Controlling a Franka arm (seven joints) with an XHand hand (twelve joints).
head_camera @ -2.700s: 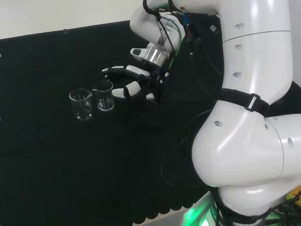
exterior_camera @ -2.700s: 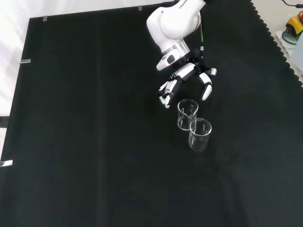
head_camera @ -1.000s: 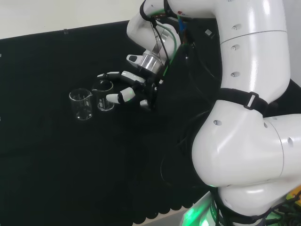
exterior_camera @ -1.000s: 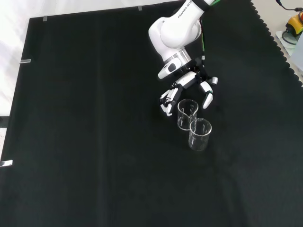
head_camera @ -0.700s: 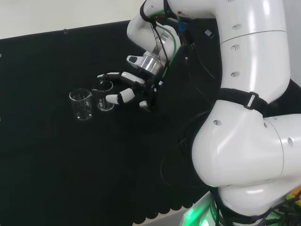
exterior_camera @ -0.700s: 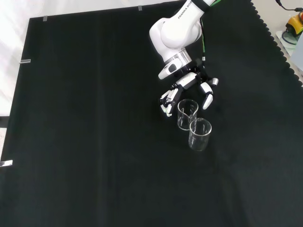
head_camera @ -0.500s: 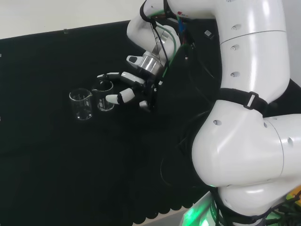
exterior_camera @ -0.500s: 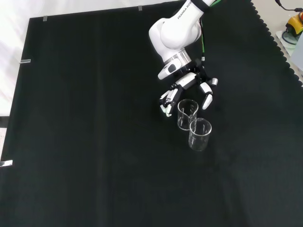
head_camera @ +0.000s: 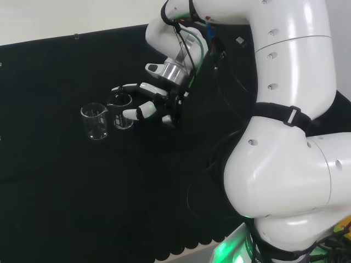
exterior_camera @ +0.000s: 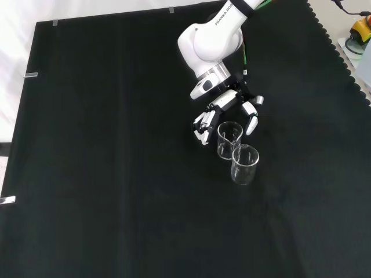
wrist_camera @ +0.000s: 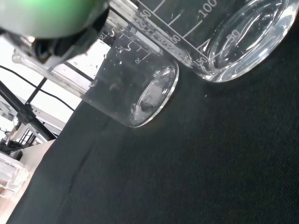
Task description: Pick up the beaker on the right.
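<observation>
Beaker [head_camera: 122, 113] upright, mouth upward

arm: reaching out, wrist angled down | hand [exterior_camera: 225, 109]: low, fingers spread, relaxed

The flat cloth [exterior_camera: 116, 174] on the bench is plain black. The two round clear glass beakers [exterior_camera: 230, 139] [exterior_camera: 244, 164] carry white printed scale marks. The robot hand [exterior_camera: 225, 110] is mostly white with black finger joints. The arm link [head_camera: 285, 181] is glossy white.

Second beaker [exterior_camera: 244, 164] just beside the near beaker [exterior_camera: 229, 139]; bare cloth [exterior_camera: 116, 174] elsewhere.
</observation>
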